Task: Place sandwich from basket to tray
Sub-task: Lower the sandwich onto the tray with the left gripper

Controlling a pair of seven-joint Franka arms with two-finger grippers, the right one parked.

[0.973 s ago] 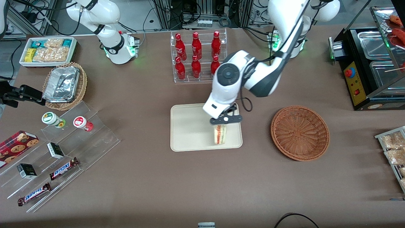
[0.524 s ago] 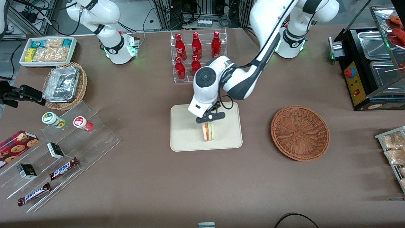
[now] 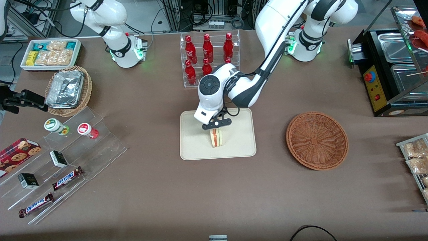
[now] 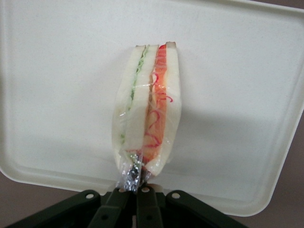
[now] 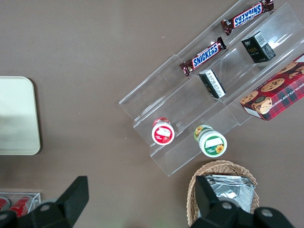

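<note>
Tool (image 3: pixel 216 128) over the tray (image 3: pixel 194 147) — pinching the sandwich (image 3: pixel 216 138) by its wrapper end — basket (image 3: pixel 317 140) sits apart.

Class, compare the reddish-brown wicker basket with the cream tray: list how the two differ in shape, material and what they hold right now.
The basket is round, woven and bowl-like; the tray is a flat, smooth rectangle with rounded corners. The basket is reddish-brown, the tray cream. The basket holds nothing, while over the tray the gripper is shut on the wrapper of the sandwich. Both sit on the brown table.
</note>
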